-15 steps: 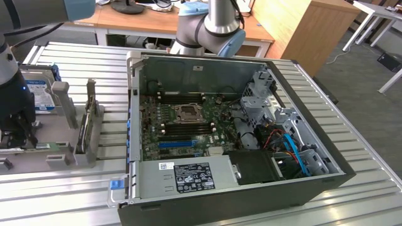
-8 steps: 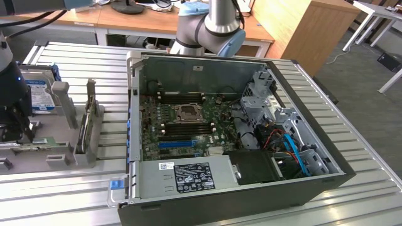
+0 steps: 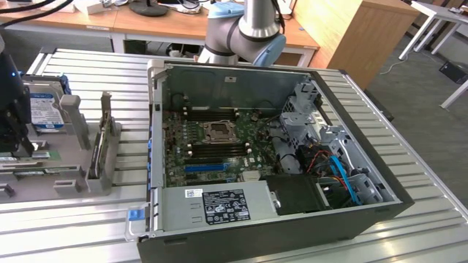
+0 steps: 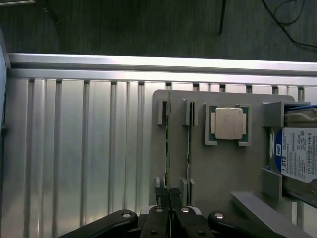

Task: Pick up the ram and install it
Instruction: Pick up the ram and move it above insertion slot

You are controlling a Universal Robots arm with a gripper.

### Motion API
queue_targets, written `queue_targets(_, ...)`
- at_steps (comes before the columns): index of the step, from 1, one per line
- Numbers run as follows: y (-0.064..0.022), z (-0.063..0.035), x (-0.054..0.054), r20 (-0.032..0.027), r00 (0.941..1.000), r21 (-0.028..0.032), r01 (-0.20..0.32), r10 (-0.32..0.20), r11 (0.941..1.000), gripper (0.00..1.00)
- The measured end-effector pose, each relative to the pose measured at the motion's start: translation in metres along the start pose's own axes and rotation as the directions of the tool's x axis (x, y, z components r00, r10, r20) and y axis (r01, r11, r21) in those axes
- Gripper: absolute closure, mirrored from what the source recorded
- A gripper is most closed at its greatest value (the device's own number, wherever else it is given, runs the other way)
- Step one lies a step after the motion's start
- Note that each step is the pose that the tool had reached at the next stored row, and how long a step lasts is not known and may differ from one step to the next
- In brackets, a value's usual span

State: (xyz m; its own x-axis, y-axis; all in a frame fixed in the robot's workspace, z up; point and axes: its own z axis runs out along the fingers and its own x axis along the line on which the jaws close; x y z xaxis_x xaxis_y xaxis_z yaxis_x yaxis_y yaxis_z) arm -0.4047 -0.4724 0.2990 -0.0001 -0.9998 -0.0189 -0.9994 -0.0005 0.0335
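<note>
1. The gripper (image 4: 168,198) has its fingers (image 4: 160,197) pressed nearly together, with the near end of the ram (image 4: 168,144) running in between them. It looks like a pinch on the stick's top edge, but the contact is dark, so I'm not 100% sure.
2. The ram is lifted out of its slot in the grey holder (image 4: 223,183). A second stick (image 4: 188,144) sits parallel in the next slot, just beside it.
3. The wrist view also gives the small stuff. A CPU (image 4: 229,123) lies flat in its pocket near the sticks, and the hard drive (image 4: 299,156) with the blue label is on the far side of that.
4. The exterior view adds the big picture. The open computer case (image 3: 292,238) lies on the slatted table (image 3: 431,230) with the motherboard (image 3: 212,148) facing up. It's well apart from the holder, which is off at the exterior view's left.
5. The arm (image 3: 249,27) rises behind the case and reaches over to the exterior view's left, with the wrist pointing down over the holder.
</note>
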Motion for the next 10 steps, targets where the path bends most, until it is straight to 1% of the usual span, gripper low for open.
queue_targets(10, 0.0011, -0.035, -0.001, 0.0, 1.0, 0.0, 0.0, 0.0, 1.0, 0.88)
